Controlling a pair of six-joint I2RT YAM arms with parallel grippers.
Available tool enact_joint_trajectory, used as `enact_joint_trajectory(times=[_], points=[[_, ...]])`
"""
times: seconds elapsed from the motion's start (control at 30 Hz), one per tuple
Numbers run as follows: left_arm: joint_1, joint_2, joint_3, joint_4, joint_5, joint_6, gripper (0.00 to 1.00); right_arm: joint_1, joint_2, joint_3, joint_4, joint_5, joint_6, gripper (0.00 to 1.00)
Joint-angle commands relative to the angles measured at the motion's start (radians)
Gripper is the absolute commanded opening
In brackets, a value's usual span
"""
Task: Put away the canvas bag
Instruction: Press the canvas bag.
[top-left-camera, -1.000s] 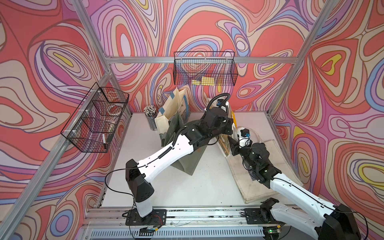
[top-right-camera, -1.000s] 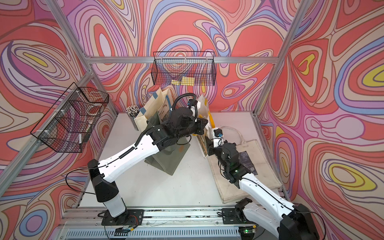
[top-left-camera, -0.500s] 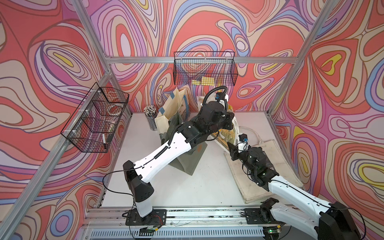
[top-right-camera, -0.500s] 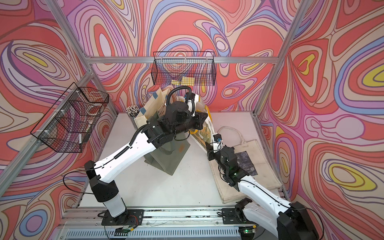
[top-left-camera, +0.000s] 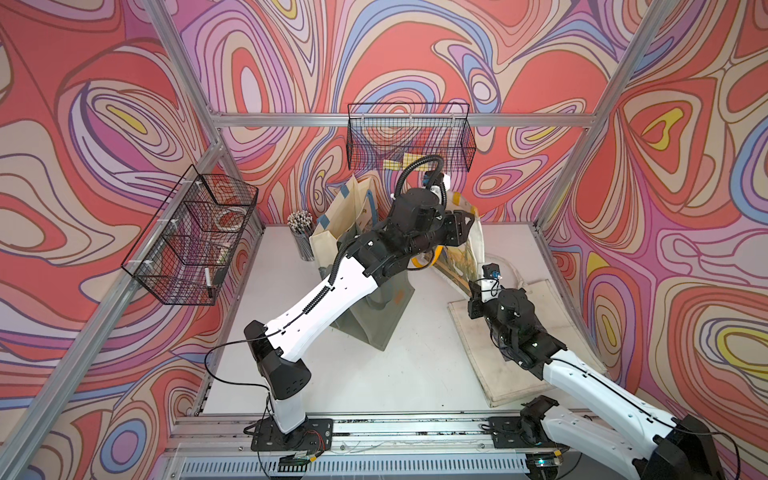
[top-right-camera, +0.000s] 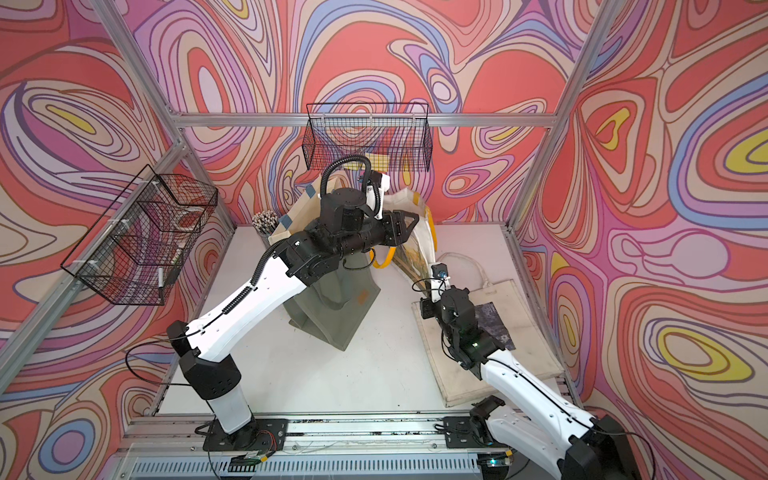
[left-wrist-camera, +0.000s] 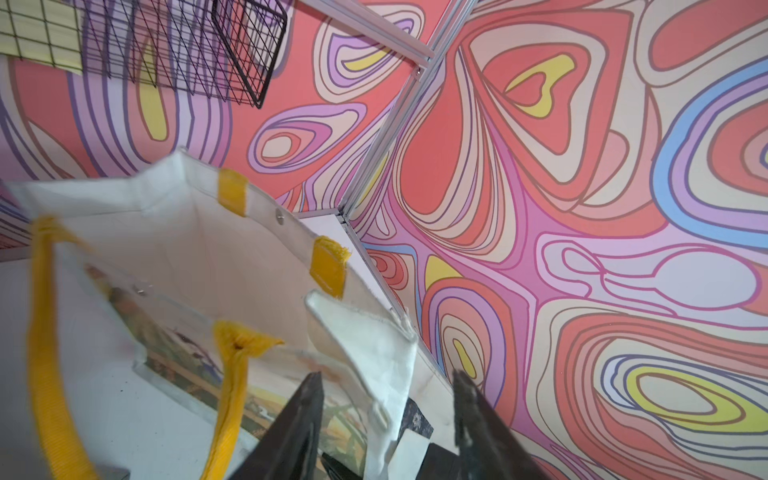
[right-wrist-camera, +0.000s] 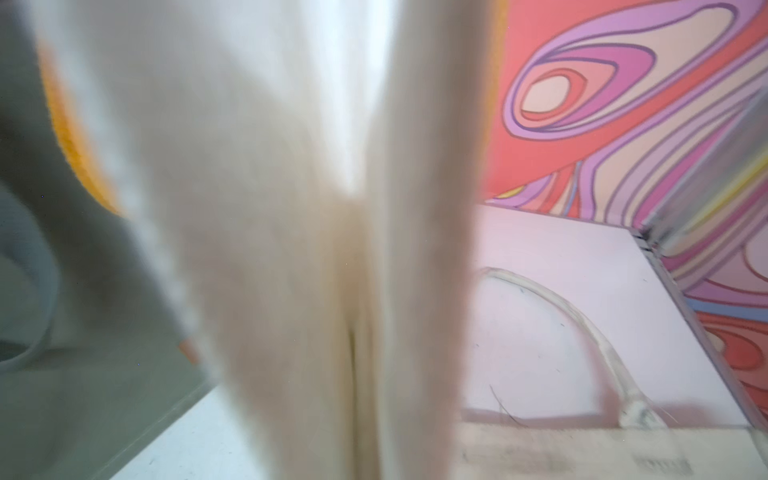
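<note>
Canvas bag (top-left-camera: 471, 237) leans at one o'clock on the tabletop (top-left-camera: 374, 374). My left pincer (left-wrist-camera: 386, 374), clamped a second ago, now gapes astride its rim. My right pincer (top-left-camera: 471, 286) has nipped its side fold.

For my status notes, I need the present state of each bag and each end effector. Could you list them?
yellow-handled canvas bag: up on end, leaning, mouth open
left end effector: open, the bag's rim between its fingers
right end effector: shut, at that bag's side fold
green bag: standing upright
cream tote: lying flat
</note>
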Motion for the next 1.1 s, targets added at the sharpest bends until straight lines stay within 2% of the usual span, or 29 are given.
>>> enact_joint_trajectory(times=[0.0,0.17,0.3,0.77,1.07], points=[[-0.002,-0.003,0.013,-0.073,-0.008,-0.04,0.67,0.001,0.02,0.082,-0.047,0.159,0.041,0.0],[-0.033,-0.038,-0.059,-0.095,-0.04,-0.083,0.8,0.003,0.055,0.117,-0.071,0.179,0.054,0.0],[-0.049,-0.035,-0.108,-0.078,-0.045,-0.128,0.83,0.003,0.056,0.098,-0.04,0.197,0.043,0.0],[-0.079,0.083,-0.022,-0.011,-0.047,-0.149,0.99,0.016,0.112,0.067,0.082,0.222,-0.031,0.0],[-0.082,0.171,0.058,-0.022,-0.151,-0.129,0.99,0.05,0.111,0.027,0.19,0.239,-0.066,0.0]])
